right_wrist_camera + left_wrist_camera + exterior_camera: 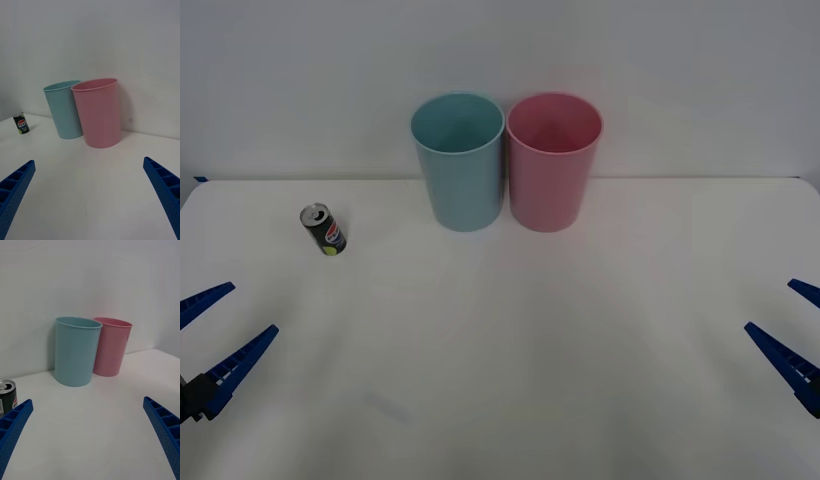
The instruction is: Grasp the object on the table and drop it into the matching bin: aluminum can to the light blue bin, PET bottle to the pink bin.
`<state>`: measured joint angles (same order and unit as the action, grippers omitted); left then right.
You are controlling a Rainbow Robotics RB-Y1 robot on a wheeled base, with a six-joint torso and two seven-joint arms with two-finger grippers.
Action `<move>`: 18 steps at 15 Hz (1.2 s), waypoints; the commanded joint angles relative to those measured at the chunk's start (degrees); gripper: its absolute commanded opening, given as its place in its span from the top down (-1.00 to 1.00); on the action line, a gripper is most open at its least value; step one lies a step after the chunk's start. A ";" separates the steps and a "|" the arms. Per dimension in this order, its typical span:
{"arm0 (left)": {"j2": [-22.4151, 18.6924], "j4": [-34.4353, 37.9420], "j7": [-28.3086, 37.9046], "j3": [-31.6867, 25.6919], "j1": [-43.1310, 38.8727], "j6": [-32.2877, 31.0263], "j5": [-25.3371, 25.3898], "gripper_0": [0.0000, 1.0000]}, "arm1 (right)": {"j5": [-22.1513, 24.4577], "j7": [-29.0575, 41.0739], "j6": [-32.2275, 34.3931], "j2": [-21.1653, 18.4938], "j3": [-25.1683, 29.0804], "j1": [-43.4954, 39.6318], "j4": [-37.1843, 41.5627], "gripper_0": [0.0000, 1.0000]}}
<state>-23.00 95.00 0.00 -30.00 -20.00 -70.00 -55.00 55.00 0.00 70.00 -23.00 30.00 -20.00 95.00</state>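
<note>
Left gripper (215,345) raised at the near left table edge, fingers spread wide, nothing between them. Can (324,229) stands upright ahead of it and a bit toward the centre, well apart from the tips; in the left wrist view the can (7,397) sits right past one finger (13,427). Right gripper (795,335) parked at the near right edge, also spread and holding nothing, far from the can.

Step in hand, as I judge it: the reach with the left arm, nothing grasped yet. To do it well: swing the gripper left so the can centres between the fingers, keep the spread until both fingers flank the body, close at mid-height below the silver top. Can is small and light, so a finger clipping it on approach would probably tip it. Then carry to the blue bin (459,160), beyond the can and further toward centre, touching or nearly touching the pink bin (553,160). Release over the blue rim.

Writing: right wrist view shows "PEPSI" across the round red-white-blue logo on the can (21,123). Yellow-green patch near the base, text there too small to read. Bins plain. Table (510,380) white, unmarked.
</note>
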 commanded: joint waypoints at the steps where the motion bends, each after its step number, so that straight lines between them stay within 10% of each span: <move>1: 0.00 0.00 0.00 0.00 0.00 0.00 0.00 -1.00 | 0.00 0.00 0.00 0.00 0.00 0.00 0.00 -1.00; 18: 1.38 -1.22 -2.37 3.90 -2.68 14.72 0.68 -1.00 | 0.00 0.00 0.00 0.00 0.00 0.00 0.00 -1.00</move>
<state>-21.63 93.78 -2.04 -26.60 -22.50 -56.66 -54.33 55.00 0.00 70.00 -23.00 30.00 -20.00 95.00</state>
